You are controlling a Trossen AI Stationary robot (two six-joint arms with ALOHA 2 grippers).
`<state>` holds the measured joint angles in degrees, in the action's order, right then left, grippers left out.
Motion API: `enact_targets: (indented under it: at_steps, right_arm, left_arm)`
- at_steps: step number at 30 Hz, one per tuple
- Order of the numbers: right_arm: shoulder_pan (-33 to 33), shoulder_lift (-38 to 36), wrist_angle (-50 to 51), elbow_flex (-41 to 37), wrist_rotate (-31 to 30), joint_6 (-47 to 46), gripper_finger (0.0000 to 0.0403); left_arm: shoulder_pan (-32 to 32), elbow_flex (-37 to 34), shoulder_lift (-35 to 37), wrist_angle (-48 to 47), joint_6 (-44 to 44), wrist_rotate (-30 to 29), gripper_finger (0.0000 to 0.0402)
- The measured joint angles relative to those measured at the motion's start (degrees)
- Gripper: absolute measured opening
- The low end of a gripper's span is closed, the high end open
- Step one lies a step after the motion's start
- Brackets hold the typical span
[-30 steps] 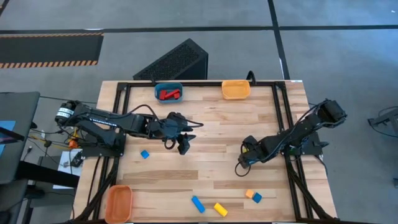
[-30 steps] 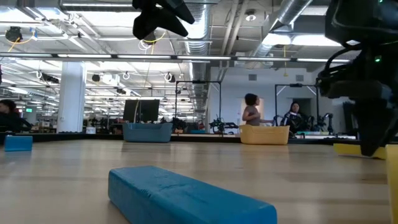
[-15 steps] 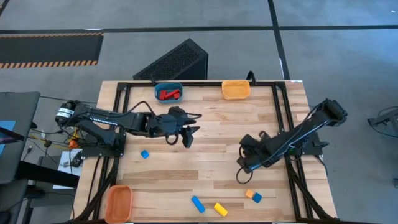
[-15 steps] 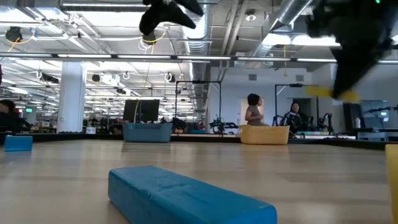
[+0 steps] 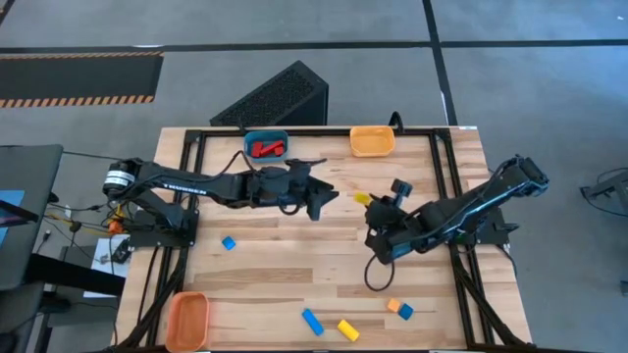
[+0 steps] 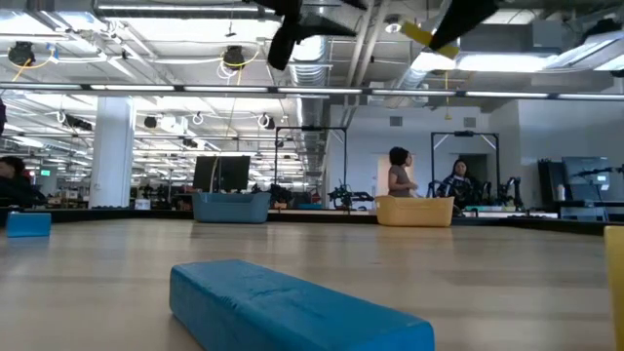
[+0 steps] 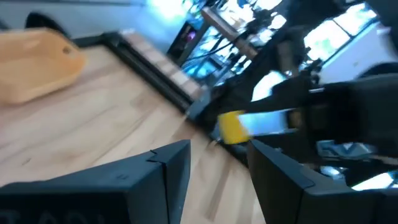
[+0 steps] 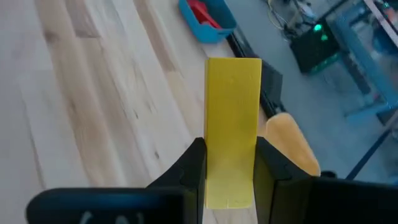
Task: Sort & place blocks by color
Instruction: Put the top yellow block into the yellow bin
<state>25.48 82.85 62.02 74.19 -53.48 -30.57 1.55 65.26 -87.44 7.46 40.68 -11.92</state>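
Note:
My right gripper (image 5: 373, 202) is shut on a yellow bar (image 5: 363, 198), held high over the table's middle; the low view shows that yellow bar (image 6: 429, 36) tilted near the top. My left gripper (image 5: 327, 200) is open and hovers just left of the bar, its fingers (image 7: 171, 163) pointing at the bar (image 7: 233, 127) without touching it. A blue cube (image 5: 229, 242) lies at left. A blue bar (image 5: 312, 322), another yellow bar (image 5: 347, 329), an orange cube (image 5: 393, 306) and a blue cube (image 5: 405, 312) lie near the near edge. Red blocks (image 5: 265, 149) lie in the blue bin. My right gripper pinches the yellow bar by one end (image 8: 229, 180) between its two fingers (image 8: 194, 163). The bar runs along the fingers, and its free end (image 8: 233, 74) sticks out past their tips. It comes from the table's right side. The bar is lifted clear of the table.
The blue bin (image 5: 266, 135) and an orange bin (image 5: 372, 140) stand at the far edge; a second orange bin (image 5: 186, 319) sits at the near left corner. Black frame rails (image 5: 446, 157) border the table. People show in the room beyond (image 6: 395, 180).
My right gripper has risen from the table with the yellow bar and moved toward the far edge and the middle. My left gripper has swung toward the table's right, up toward the bar, and turned level.

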Motion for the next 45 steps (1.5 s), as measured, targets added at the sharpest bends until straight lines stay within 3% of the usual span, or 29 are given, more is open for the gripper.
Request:
enact_targets:
  at_steps: [6, 12, 16, 27, 35, 41, 45]
  right_arm:
    - [-1.49, 0.0, -8.63, 1.78, -1.09, 12.97, 0.0084]
    - [-3.8, 0.82, -16.28, 1.82, -2.26, 22.4, 0.0093]
    - [-4.41, 0.7, -17.13, 1.84, -2.49, 25.59, 0.0093]
    - [-2.15, 0.33, -14.91, 1.85, -6.77, 25.01, 0.0094]
    - [-2.51, 0.33, -6.66, 1.82, -5.82, 12.88, 0.0094]
    - [-4.65, 0.33, -7.32, 1.82, -3.49, 16.76, 0.0095]
    - [-5.47, 0.33, -7.32, 1.82, -3.36, 18.7, 0.0095]
  left_arm:
    - [-0.4, 0.0, -0.69, 1.39, 7.43, -4.08, 0.0172]
    - [-1.94, -0.09, -1.9, 4.17, 11.12, 2.29, 0.0217]
    - [-1.97, -0.12, -1.87, 5.63, 10.65, 1.33, 0.0234]
    - [-1.86, -0.07, -1.22, 7.22, 11.03, -0.55, 0.0243]
    - [-1.86, -0.05, -1.5, 14.23, 6.41, 1.98, 0.0243]
    - [-1.82, -0.07, -4.28, 12.71, 8.86, 1.18, 0.0243]
    - [-1.6, -0.05, -7.63, 16.76, 11.4, 2.02, 0.0243]
